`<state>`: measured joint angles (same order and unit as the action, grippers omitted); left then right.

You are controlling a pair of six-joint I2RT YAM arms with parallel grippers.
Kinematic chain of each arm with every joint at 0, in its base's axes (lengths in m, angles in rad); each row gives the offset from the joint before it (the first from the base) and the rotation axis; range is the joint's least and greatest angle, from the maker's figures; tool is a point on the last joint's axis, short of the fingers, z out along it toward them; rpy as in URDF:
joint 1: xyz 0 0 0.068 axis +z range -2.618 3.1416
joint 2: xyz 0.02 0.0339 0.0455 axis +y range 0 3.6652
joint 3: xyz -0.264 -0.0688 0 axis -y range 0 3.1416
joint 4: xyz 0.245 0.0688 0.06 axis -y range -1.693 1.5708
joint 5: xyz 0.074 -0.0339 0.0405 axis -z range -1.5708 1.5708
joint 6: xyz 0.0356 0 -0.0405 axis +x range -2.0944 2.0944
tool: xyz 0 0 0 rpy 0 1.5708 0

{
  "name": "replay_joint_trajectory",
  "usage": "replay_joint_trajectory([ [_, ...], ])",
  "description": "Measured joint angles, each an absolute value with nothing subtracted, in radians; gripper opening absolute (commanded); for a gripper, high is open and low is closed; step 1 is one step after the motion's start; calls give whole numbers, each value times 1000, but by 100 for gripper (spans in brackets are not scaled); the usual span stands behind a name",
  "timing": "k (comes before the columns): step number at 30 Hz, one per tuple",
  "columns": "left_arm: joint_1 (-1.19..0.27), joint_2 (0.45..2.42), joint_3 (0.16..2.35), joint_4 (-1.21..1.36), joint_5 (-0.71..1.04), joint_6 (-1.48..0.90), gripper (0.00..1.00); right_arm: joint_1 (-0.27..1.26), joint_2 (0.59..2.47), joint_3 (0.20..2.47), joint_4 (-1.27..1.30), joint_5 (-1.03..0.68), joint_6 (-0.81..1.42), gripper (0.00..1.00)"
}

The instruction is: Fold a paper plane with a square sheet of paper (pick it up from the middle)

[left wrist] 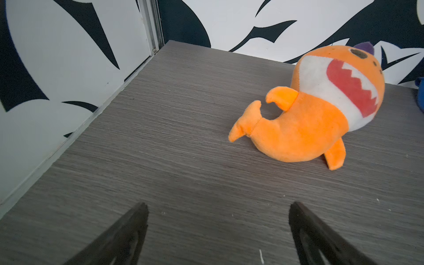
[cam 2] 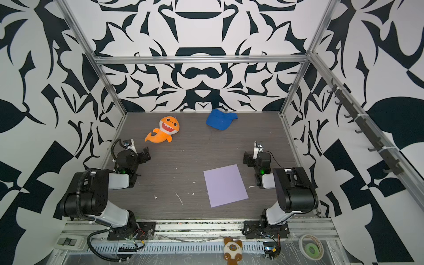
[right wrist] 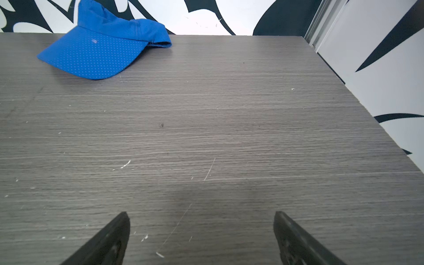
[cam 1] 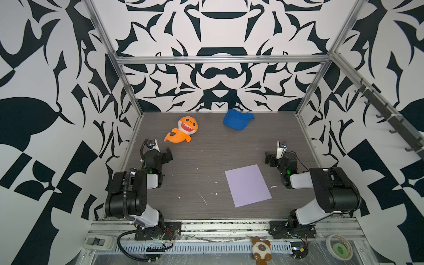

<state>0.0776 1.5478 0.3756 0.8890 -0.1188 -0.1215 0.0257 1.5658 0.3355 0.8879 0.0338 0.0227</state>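
Sheet: The sheet (cam 1: 248, 185) is lying flat on the table (cam 1: 206, 160), right of centre and toward the near edge. No crease is showing, so folding is judged not yet begun.
Left gripper: The left gripper (left wrist: 219, 206) is being held with jaws wide apart and empty over bare table at the left, facing the shark (left wrist: 309, 119). The sheet is lying well apart from it, to the right and nearer.
Right gripper: The right gripper (right wrist: 200, 214) is being held with jaws spread and nothing between them, pointing toward the far cap (right wrist: 103, 50). The sheet is lying near it, to the left and nearer, outside its wrist view.
Why: Both arms are being held folded back at the sides, apparently a rest pose, leaving the sheet's middle open for a pick.
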Motion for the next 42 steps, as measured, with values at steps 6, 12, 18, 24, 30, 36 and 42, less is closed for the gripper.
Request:
replay_joint_trajectory([
  [6, 78, 1548, 376, 889, -118, -121, 99, 26, 1566, 336, 888, 33, 23, 100],
  [12, 78, 1548, 376, 889, -118, -121, 99, 26, 1566, 336, 888, 33, 23, 100],
  [18, 78, 1548, 376, 889, -118, -121, 99, 26, 1566, 336, 888, 33, 23, 100],
  [24, 78, 1548, 376, 889, -118, -121, 99, 26, 1566, 336, 888, 33, 23, 100],
  [30, 78, 1548, 376, 889, -119, -121, 99, 26, 1566, 336, 888, 33, 23, 100],
  [36, 78, 1548, 376, 889, -122, -122, 99, 26, 1540, 337, 854, 39, 25, 100],
  [42, 77, 1449, 387, 762, -210, -147, 99, 26, 1320, 463, 547, 95, 93, 100],
])
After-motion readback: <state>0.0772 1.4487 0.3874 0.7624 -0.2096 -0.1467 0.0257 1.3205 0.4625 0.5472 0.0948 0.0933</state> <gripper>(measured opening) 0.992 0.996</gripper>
